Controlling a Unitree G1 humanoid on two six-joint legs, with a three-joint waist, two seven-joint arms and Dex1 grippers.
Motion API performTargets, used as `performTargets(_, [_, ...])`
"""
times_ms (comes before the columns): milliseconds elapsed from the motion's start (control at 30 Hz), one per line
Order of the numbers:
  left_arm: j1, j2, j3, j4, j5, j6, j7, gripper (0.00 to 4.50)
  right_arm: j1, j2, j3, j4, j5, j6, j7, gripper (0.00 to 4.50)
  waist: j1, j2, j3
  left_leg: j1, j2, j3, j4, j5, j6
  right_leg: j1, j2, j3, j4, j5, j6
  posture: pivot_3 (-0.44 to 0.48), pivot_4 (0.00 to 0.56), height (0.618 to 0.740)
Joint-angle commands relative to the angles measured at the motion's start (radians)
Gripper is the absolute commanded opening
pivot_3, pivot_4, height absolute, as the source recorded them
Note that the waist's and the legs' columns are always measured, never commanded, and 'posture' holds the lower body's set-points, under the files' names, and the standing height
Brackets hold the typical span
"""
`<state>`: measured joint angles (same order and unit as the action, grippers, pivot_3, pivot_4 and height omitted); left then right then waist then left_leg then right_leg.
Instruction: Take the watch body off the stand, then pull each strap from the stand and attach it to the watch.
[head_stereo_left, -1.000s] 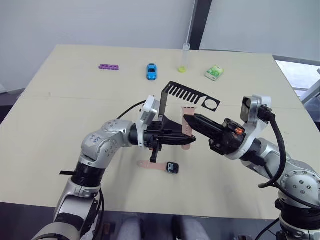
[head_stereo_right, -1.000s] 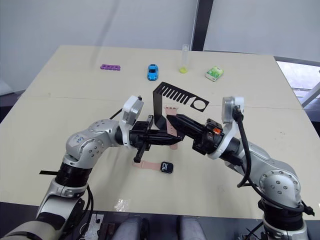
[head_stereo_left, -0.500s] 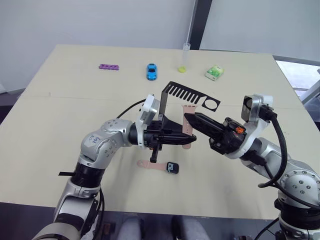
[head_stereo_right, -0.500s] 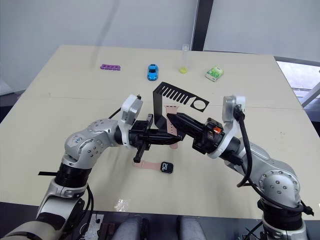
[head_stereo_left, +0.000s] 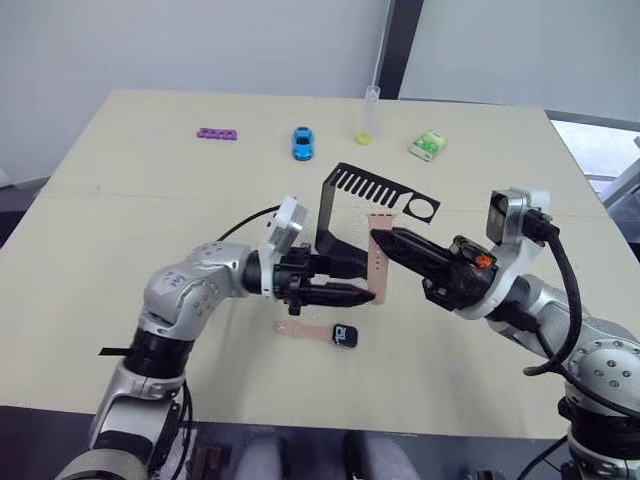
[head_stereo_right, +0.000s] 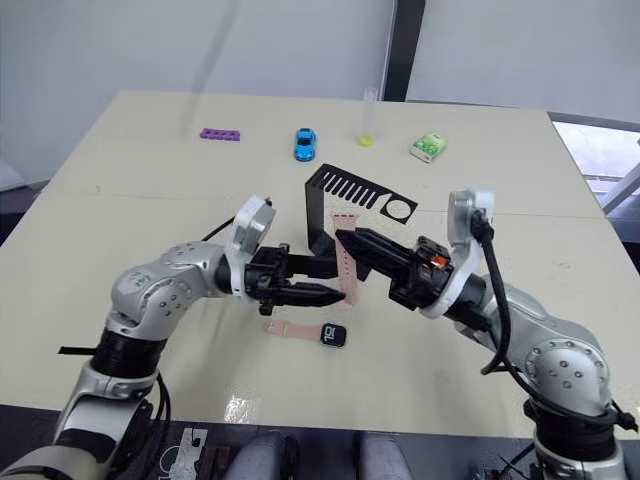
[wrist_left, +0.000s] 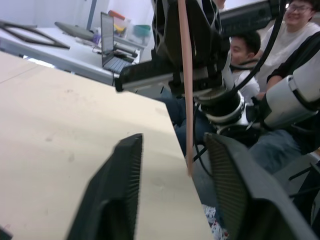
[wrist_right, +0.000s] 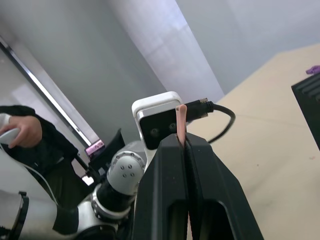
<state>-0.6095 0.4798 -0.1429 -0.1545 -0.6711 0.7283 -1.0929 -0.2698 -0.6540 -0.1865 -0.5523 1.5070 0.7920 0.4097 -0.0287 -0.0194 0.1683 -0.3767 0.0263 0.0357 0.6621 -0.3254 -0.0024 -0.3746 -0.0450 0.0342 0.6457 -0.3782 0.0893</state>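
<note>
Right wrist view: my right fingers (wrist_right: 182, 150) are pinching the second strap (wrist_right: 181, 120) edge-on, its tip poking up past the fingertips.
Right fingers: clamped together on that pink strap (head_stereo_left: 378, 268), holding it in the air just in front of the stand (head_stereo_left: 372, 190), top end pinched, the rest hanging down.
Left fingers (wrist_left: 172, 197): spread apart in the left wrist view, with the hanging strap (wrist_left: 185, 80) running down between them and just let go; in the left eye view they (head_stereo_left: 358, 292) are pointing at the strap's lower end.
Watch body (head_stereo_left: 345, 335): lying flat on the bench (head_stereo_left: 120, 230), near the front edge, below both fingers.
First strap (head_stereo_left: 302, 328): lying on the bench, end against the watch body, apparently already attached.
Stand: upright behind the strap, comb slots and ring empty as far as I can tell.
Step in hand: I judge I am passing or re-gripping the free strap between my two fingers before taking it down to the watch.
Risk, slip: the strap is thin and limp; if my right fingers are letting go before my left ones are closing, it could drop onto the bench.
Risk, twist: closing off-centre could bend the strap and turn its connector end away from the watch body's slot.
Risk, knock: moving low could nudge the watch body and its strap out of place.
</note>
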Motion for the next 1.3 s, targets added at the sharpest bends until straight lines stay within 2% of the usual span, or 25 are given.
performTargets(33, [0.04,0.055,-0.071,-0.023,0.145,-0.167,-0.046,4.48,0.07,-0.118,-0.063,-0.065,-0.058,0.034,0.139,0.0,0.004,0.0,0.0,0.0,0.0,0.0,0.0,0.0,0.0,0.0,0.0,0.0,-0.001,0.0,0.0,0.0,0.15,0.74])
performTargets(200, [0.079,0.064,-0.172,0.039,0.327,-0.363,-0.048,4.48,0.201,-0.322,-0.1,-0.095,-0.277,0.009,0.375,0.0,0.006,0.001,0.001,-0.002,-0.001,0.0,-0.001,-0.001,0.002,0.0,-0.002,0.0,-0.005,0.0,0.0,0.0,0.15,0.74])
performTargets(367, [0.076,0.017,-0.236,0.112,0.455,-0.431,0.02,4.48,0.315,-0.417,-0.119,-0.093,-0.464,-0.063,0.531,0.0,0.008,0.0,0.001,-0.002,-0.001,0.0,-0.001,-0.003,0.005,0.0,-0.001,-0.001,-0.004,0.0,0.0,0.0,0.15,0.74])
performTargets(467, [0.089,0.005,-0.258,0.126,0.509,-0.468,0.036,4.48,0.348,-0.414,-0.125,-0.093,-0.513,-0.086,0.565,0.0,0.004,0.0,0.001,-0.001,-0.001,0.0,0.0,-0.003,0.005,0.001,-0.001,0.0,-0.002,0.0,0.0,0.0,0.15,0.74])
performTargets(767, [0.104,-0.016,-0.268,0.111,0.553,-0.457,0.058,4.48,0.392,-0.402,-0.12,-0.103,-0.585,-0.112,0.61,0.0,0.007,0.0,0.001,0.0,-0.001,0.0,0.0,-0.002,0.004,0.001,0.0,0.0,0.0,0.0,0.0,0.0,0.15,0.74])
performTargets(1300, [0.109,-0.026,-0.281,0.149,0.608,-0.479,0.044,4.48,0.362,-0.361,-0.087,-0.104,-0.617,-0.098,0.6,0.0,0.01,0.0,0.001,0.0,-0.001,0.0,0.001,0.0,0.001,0.001,0.0,0.0,0.001,0.0,0.0,0.0,0.15,0.74])
